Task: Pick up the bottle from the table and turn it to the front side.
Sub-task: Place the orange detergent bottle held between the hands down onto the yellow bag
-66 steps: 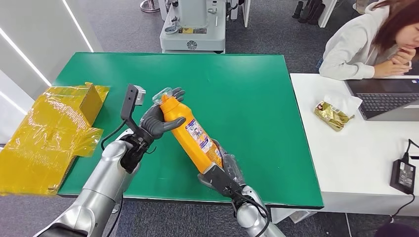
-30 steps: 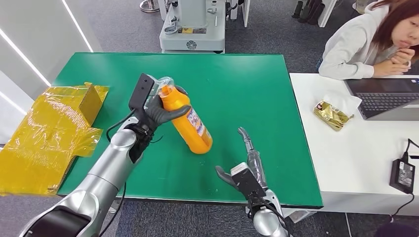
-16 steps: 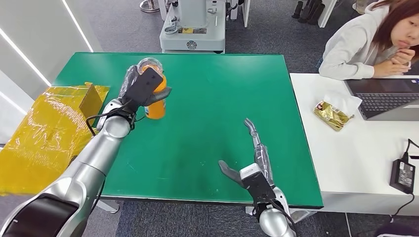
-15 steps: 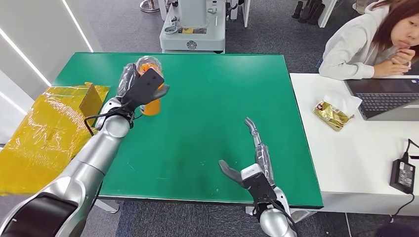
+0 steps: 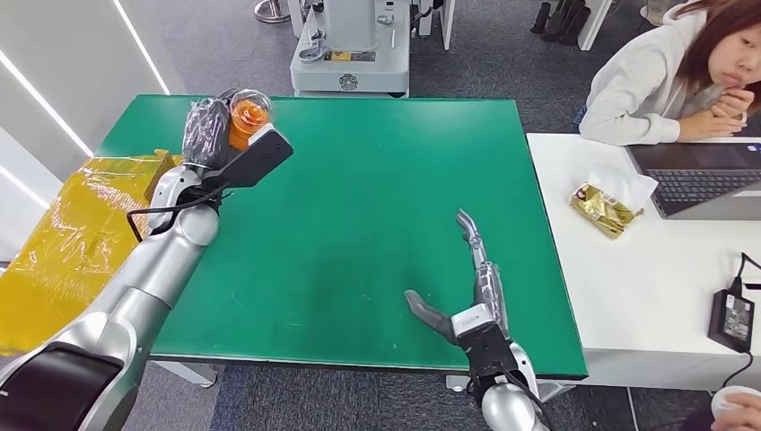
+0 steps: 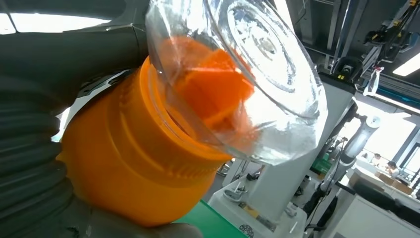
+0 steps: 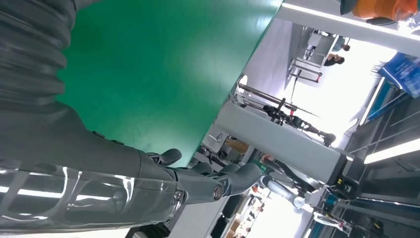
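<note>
While the left hand [image 5: 208, 135] grips the orange bottle [image 5: 240, 123] around its neck, it holds it raised above the far left corner of the green table [image 5: 377, 189], clear cap towards the head camera, presumably so the body can be rotated freely without scraping the surface. Its label side cannot be read from here. Meanwhile the right hand [image 5: 467, 301] hovers well above the table's near edge, fingers spread and holding nothing, likely kept clear of the turn.
</note>
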Robot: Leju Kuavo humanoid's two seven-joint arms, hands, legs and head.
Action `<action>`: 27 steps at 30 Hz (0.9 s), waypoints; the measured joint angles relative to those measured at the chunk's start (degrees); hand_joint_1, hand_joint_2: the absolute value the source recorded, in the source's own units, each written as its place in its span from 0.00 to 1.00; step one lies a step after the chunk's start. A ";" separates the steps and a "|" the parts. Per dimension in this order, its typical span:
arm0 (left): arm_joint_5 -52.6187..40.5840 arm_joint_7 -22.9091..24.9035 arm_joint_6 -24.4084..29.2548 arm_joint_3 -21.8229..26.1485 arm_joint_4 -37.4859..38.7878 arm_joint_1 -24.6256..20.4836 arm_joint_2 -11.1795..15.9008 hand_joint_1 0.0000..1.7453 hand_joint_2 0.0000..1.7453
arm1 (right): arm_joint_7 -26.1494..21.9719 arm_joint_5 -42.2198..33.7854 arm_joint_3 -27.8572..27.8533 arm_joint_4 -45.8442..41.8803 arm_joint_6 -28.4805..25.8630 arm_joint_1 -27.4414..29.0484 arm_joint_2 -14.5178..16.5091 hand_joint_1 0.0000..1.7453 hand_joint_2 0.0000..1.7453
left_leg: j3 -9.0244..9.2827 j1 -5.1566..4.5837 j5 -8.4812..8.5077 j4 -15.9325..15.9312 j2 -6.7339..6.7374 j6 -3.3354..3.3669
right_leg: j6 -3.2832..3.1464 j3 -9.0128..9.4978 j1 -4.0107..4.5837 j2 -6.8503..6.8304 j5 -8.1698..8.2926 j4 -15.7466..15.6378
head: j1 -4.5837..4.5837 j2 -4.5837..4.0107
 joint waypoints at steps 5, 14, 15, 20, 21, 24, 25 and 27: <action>-13.23 6.40 8.21 -1.07 0.07 0.23 1.26 1.00 1.00 | -1.69 -0.29 0.18 -0.27 -0.49 0.38 -0.51 0.00 1.00 | -0.03 0.00 -0.01 -0.01 0.02 0.00 | 0.00 0.00 0.00 0.01 0.00 0.00 | 0.00 0.00; -44.49 25.64 14.50 -1.91 5.41 4.73 6.04 1.00 1.00 | -3.45 -1.20 0.58 -1.53 -2.05 2.34 -1.78 0.00 1.00 | -0.03 0.02 0.01 -0.05 0.03 -0.03 | -0.02 -0.06 0.01 0.03 -0.02 0.01 | 0.00 0.00; -46.90 28.16 13.99 -2.35 6.12 5.21 6.50 1.00 1.00 | -3.60 -1.24 0.57 -1.64 -2.15 2.61 -1.85 0.00 1.00 | -0.03 0.01 0.01 -0.05 0.03 -0.03 | -0.02 -0.06 0.01 0.03 -0.02 0.01 | 0.00 0.00; -50.88 39.73 12.50 -7.29 9.61 7.58 8.39 1.00 1.00 | -4.26 -1.08 0.15 -2.00 -2.64 4.67 -1.98 0.00 1.00 | -0.07 0.01 0.02 -0.04 0.00 -0.03 | -0.01 -0.07 0.01 0.00 -0.02 -0.02 | 0.00 0.00; -50.88 39.92 12.48 -7.96 10.05 7.89 8.57 1.00 1.00 | -4.36 -1.01 -0.08 -2.22 -2.73 5.14 -1.99 0.00 1.00 | -0.09 0.01 0.02 -0.04 -0.02 -0.03 | -0.01 -0.08 0.01 -0.03 -0.02 -0.02 | 0.00 0.00; -50.89 38.96 11.48 -9.14 11.03 8.17 8.95 1.00 1.00 | -4.52 -0.79 -0.74 -3.42 -2.78 6.49 -1.98 0.00 1.00 | -0.12 0.00 0.02 -0.03 -0.02 -0.03 | -0.01 -0.09 0.00 -0.03 -0.01 -0.03 | 0.01 0.00; -50.89 38.54 11.02 -9.42 11.32 8.15 9.01 1.00 1.00 | -4.53 -0.69 -0.92 -3.85 -2.78 6.87 -1.98 0.00 1.00 | -0.12 0.00 0.01 -0.03 0.00 -0.02 | -0.01 -0.09 0.00 -0.01 -0.01 -0.03 | 0.01 0.00; -50.90 38.08 10.45 -9.87 11.87 8.12 9.05 1.00 1.00 | -4.53 -0.39 -1.26 -4.50 -2.76 7.47 -1.98 0.00 1.00 | -0.12 0.00 0.01 -0.03 0.04 -0.02 | -0.01 -0.10 0.00 0.02 0.00 -0.03 | 0.00 0.00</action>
